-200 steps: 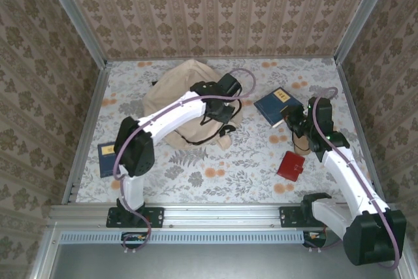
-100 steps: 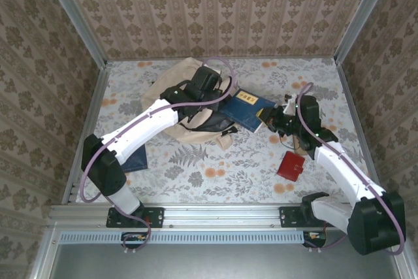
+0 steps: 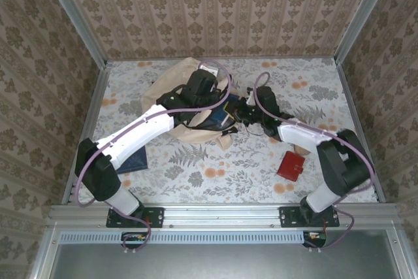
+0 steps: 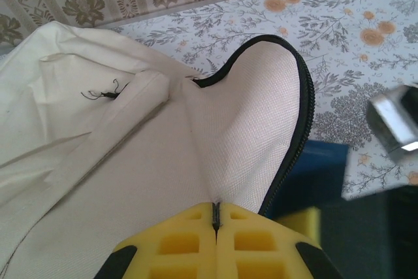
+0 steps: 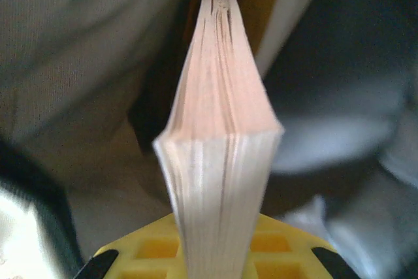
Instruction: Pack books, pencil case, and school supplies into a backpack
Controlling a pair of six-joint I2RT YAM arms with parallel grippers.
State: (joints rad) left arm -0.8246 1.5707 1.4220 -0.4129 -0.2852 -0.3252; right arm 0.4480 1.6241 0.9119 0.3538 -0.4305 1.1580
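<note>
Backpack (image 3: 176,76) gapes; blue book (image 3: 217,121) partly inside.

Soft, even light fills the overhead view, and shadows on the desk (image 3: 196,174) are faint. The left wrist view is bright, the backpack (image 4: 130,161) weave crisp, the far right side blurred. The right wrist view is dim and smeared around the book (image 5: 219,161), whose page edges glow.

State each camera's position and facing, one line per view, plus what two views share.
Top external: overhead behind the bases, looking down; left arm, right arm.
Left wrist: on left tool, facing the pinched backpack flap; yellow fingers.
Right wrist: on right tool, facing the gripped book's page edge.
Shared: backpack, top and left wrist.
</note>
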